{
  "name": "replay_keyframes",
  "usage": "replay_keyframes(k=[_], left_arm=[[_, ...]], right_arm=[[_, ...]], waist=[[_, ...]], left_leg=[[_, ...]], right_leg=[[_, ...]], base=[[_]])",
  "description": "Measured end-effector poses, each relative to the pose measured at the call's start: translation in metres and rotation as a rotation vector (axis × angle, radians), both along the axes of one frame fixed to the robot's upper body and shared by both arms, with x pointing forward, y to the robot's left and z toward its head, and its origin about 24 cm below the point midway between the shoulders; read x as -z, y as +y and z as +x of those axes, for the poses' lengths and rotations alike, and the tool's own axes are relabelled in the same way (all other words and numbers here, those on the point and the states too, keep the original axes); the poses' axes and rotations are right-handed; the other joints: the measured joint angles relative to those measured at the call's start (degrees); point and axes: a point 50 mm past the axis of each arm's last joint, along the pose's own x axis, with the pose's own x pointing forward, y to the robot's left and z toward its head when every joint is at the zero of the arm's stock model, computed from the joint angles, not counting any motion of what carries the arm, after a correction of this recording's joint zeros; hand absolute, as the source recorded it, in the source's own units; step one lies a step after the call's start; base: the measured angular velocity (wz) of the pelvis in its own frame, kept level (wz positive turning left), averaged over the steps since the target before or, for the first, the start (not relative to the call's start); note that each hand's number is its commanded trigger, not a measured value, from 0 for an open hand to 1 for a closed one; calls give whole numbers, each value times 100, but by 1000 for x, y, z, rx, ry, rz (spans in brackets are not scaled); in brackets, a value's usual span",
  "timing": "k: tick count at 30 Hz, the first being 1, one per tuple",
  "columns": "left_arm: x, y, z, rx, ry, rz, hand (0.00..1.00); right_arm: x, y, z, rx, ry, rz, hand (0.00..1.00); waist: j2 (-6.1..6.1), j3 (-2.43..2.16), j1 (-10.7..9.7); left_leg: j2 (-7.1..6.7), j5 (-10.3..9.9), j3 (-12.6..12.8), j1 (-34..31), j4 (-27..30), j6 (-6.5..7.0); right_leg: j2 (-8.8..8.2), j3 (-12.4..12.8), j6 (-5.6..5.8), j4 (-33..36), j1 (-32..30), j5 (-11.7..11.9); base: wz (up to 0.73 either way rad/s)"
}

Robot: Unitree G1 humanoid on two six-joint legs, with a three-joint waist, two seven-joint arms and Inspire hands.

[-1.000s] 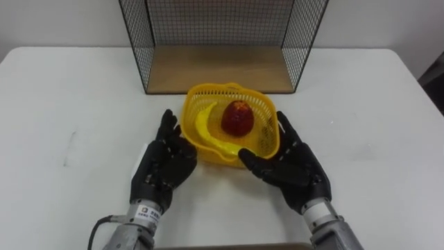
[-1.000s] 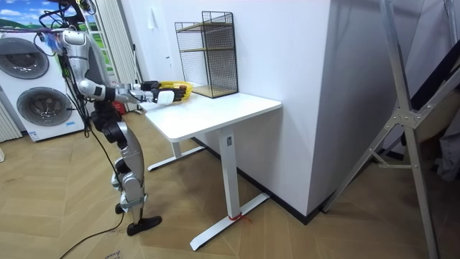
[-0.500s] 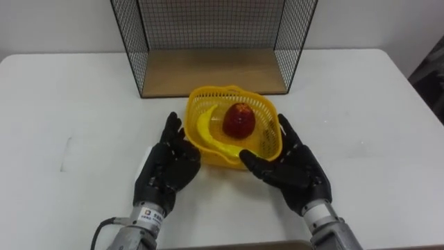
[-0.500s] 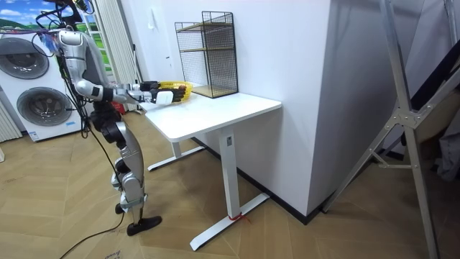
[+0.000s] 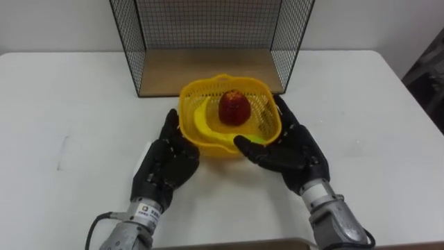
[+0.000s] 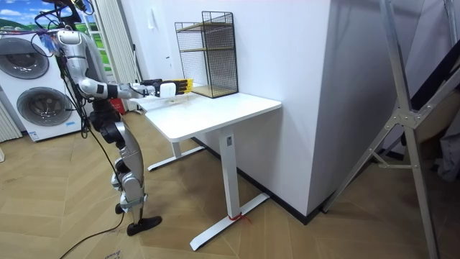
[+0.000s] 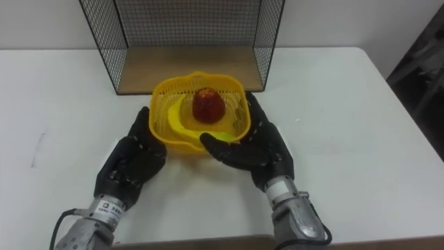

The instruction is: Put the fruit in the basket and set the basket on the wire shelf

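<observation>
The yellow plastic mesh basket, holding the round red apple and the curved yellow banana, is pressed between flat, uncurled fingers: the left hand at its 8 o'clock, the right hand at 4 o'clock. Nothing is gripped, so the basket could be squeezed out and tipped, or its rim caught on the black wire shelf at 12 o'clock.

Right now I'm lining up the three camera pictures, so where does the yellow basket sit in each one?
Left eye view: the yellow basket is at the centre, just in front of the wire shelf.
Right eye view: it is a little left of centre, in front of the same shelf.
Room view: it is small, in the upper left, on the room view's left of the shelf.
Shared landmark: the wire shelf.
</observation>
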Motion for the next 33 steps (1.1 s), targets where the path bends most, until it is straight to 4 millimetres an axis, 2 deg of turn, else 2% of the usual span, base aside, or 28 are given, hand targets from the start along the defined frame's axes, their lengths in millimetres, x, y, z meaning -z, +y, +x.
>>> replay_keyframes(k=[13,29,32,33], left_arm=[[-2,1,2,16,-19,41,0],[-3,0,2,27,-33,87,0],[-5,0,4,30,-46,96,0],[-6,0,5,29,-52,94,0]], right_arm=[[-9,1,5,0,-38,-34,0],[-11,2,5,5,-48,-38,0],[-11,1,5,8,-46,-31,0],[-11,1,5,10,-45,-28,0]], waist=[[35,20,-7],[33,17,-5],[35,19,20],[53,31,21]], left_leg=[[2,-1,-2,-1,-40,0],[9,-2,-6,4,-15,0],[51,-47,-23,-36,182,-8],[115,-134,-27,-97,356,-24]], right_leg=[[2,-8,0,45,-17,0],[1,-17,0,59,-12,0],[8,-68,-3,114,-13,1],[44,-107,-15,191,-33,-8]], base=[[0],[0],[0],[0]])
